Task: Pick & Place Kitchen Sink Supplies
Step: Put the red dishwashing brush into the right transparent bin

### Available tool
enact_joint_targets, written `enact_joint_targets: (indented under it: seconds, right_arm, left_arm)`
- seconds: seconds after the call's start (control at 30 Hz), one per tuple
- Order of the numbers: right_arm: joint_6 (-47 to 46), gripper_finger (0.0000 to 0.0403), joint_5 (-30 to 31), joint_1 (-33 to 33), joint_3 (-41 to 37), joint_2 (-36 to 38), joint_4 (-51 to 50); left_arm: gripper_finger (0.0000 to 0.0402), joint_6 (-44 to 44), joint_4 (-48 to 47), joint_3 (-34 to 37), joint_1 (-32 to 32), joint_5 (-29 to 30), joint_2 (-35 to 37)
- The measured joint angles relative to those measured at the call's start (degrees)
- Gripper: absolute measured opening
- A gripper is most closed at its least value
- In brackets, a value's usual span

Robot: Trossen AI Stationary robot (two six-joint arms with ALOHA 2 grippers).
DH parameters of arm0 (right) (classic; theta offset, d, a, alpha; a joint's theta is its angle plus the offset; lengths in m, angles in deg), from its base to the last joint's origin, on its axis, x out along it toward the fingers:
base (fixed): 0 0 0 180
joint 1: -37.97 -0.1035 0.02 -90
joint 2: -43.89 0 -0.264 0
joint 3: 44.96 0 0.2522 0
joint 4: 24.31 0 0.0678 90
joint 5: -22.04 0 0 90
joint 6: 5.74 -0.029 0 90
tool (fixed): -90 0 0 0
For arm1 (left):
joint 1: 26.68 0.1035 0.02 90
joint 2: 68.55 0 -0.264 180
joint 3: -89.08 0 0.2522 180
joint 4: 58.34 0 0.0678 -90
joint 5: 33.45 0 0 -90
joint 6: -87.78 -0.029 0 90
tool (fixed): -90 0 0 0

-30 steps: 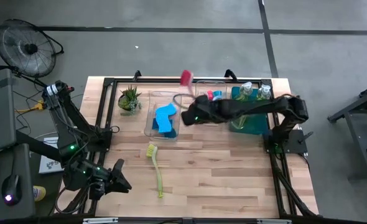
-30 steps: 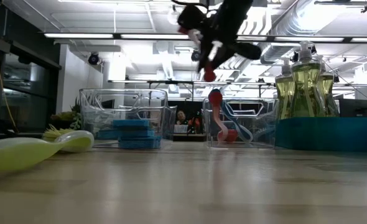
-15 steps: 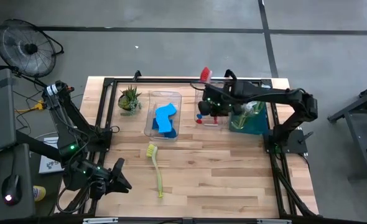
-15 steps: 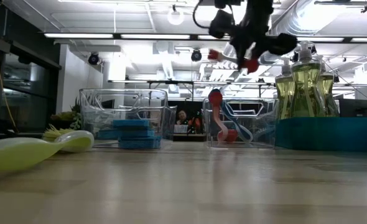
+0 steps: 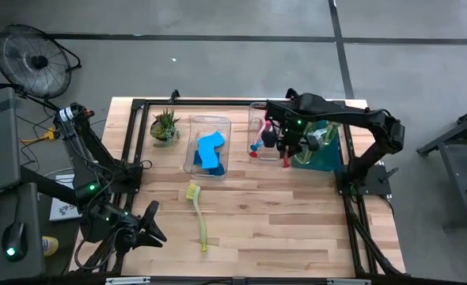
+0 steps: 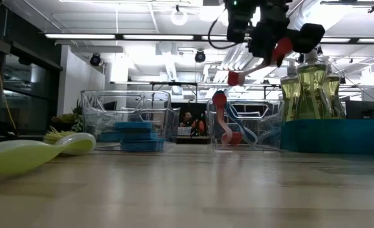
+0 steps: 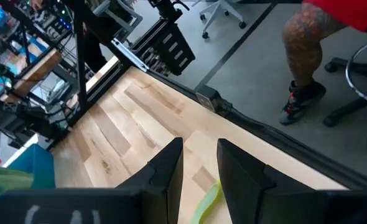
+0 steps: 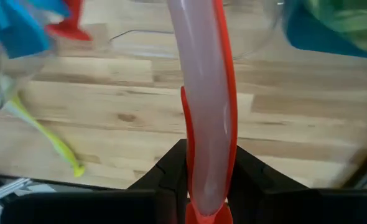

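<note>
Two claws are mine, and only the right one is busy. My right claw (image 8: 205, 180) is closed on the handle of a red dish brush (image 8: 206, 106), its fingers pinching the pale, red-edged shaft near its end so that the handle runs straight out ahead of my wrist. Seen from above, that claw (image 5: 285, 141) hangs over the clear bin (image 5: 263, 134) that stands just beside the teal bin (image 5: 317, 158), and the brush (image 6: 263, 60) is well up off the desk (image 5: 281, 214), tilted, with its red end pointing away from the soap bottles (image 6: 310, 85). Those bottles stand upright in the teal bin. Other brushes (image 6: 228, 126), one red and one teal, already lean inside the clear bin under my claw.

On the far side of that bin from the teal one stands a second clear bin (image 5: 208, 146), holding stacked blue sponges (image 5: 210, 150). Beyond it, near the desk's back edge, sits a small spiky plant (image 5: 165, 125). In front of the sponge bin a yellow-green dish brush (image 5: 199, 214) lies flat on the bare wood.

My left claw (image 7: 199, 165) waits at the desk's front corner, far from the bins, its fingers nearly together with a slim gap and nothing between them.
</note>
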Motion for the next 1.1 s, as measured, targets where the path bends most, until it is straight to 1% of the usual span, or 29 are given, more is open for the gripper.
enact_joint_targets:
  seconds: [0.1,0.23,0.33,0.43,0.53,0.63,0.83,1.1]
  right_arm:
    - [0.13,0.0069,-2.79,1.06,0.00,-1.42,-1.15]
    - [2.90,0.0069,-7.70,2.33,0.00,-4.52,-1.98]
    - [4.17,0.0069,-10.13,3.76,0.13,-7.42,-2.50]
    - [7.73,0.0069,-11.10,4.81,0.09,-9.55,-2.07]
    - [9.88,0.0069,-10.47,5.80,-0.11,-10.54,-0.79]
    - [9.27,0.0070,-9.62,6.36,0.00,-9.88,-0.29]
    - [9.14,0.0085,-7.67,6.43,-0.02,-10.07,4.13]
    - [8.58,0.0079,-6.17,6.63,-0.02,-9.96,9.76]
  left_arm:
    - [0.0095,2.32,-0.01,0.00,0.00,0.00,0.00]
    - [0.0095,3.14,0.02,0.00,0.00,0.00,0.00]
    - [0.0095,3.11,0.01,0.00,0.00,0.04,0.00]
    - [0.0095,3.01,-0.10,0.00,0.01,1.07,0.00]
    - [0.0095,3.01,-0.16,0.00,0.02,1.33,0.00]
    - [0.0095,3.01,-0.17,0.00,0.02,1.34,0.00]
    - [0.0095,2.48,-0.20,0.00,0.02,1.57,0.00]
    - [0.0095,2.96,-0.42,0.00,0.02,1.53,0.00]
